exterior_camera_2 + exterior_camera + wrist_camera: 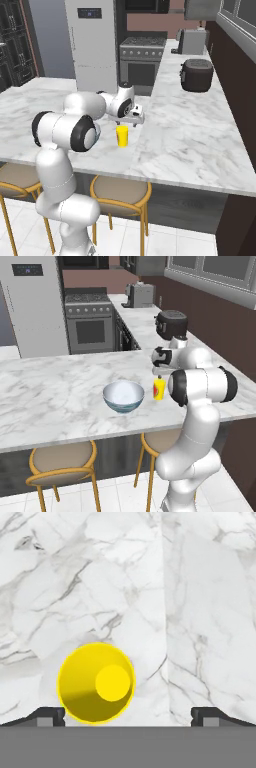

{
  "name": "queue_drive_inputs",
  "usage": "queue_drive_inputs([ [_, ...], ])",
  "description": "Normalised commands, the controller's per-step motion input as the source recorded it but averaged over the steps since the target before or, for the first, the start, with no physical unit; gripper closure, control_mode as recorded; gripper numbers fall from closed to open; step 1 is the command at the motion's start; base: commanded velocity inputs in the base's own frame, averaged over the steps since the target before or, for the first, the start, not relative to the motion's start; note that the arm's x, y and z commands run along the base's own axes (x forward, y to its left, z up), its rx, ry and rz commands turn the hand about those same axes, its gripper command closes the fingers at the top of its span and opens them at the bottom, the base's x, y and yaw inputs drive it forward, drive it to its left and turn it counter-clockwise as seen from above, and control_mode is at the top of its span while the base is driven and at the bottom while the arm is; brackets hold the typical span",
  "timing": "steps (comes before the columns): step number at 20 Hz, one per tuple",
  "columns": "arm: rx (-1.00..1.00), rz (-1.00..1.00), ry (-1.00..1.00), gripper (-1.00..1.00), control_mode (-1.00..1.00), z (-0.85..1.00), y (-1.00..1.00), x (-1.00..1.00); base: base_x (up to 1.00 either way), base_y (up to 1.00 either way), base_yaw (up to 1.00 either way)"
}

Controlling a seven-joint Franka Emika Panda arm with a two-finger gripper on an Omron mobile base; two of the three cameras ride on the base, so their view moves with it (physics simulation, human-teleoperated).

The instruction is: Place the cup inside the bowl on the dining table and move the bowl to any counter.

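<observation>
Your arm hides the bowl in the right base view; gripper [128, 714] spread open above the cup [96, 683], bowl [123, 396] left of it.

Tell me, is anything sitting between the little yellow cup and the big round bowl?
No. In the left base view, just bare white-grey marble table separates the small yellow cup from the round pale blue-grey bowl.

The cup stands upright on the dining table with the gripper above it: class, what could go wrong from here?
1. In the hand view the cup sits off-centre, close to one fingertip; coming straight down, that finger might strike the rim and tip it.
2. The bowl stands close beside the cup on the dining table, so a toppled cup or a wide swing could knock it.
</observation>
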Motion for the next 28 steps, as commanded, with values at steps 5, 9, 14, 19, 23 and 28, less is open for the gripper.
queue_drive_inputs([
  [5, 0.0, 0.0, 0.0, -1.0, -1.0, -0.18, 0.0, 0.0, 0.0, 0.0, 0.0],
  [9, 0.0, 0.0, 0.0, -1.0, -1.0, -0.19, 0.0, 0.0, 0.0, 0.0, 0.0],
  [14, 0.0, 0.0, 0.0, -1.0, -1.0, -0.18, 0.0, 0.0, 0.0, 0.0, 0.0],
  [19, 0.0, 0.0, 0.0, -1.0, -1.0, -0.17, 0.0, 0.0, 0.0, 0.0, 0.0],
  [23, 0.0, 0.0, 0.0, -1.0, -1.0, -0.16, 0.0, 0.0, 0.0, 0.0, 0.0],
  [28, 0.0, 0.0, 0.0, -1.0, -1.0, -0.15, 0.0, 0.0, 0.0, 0.0, 0.0],
])
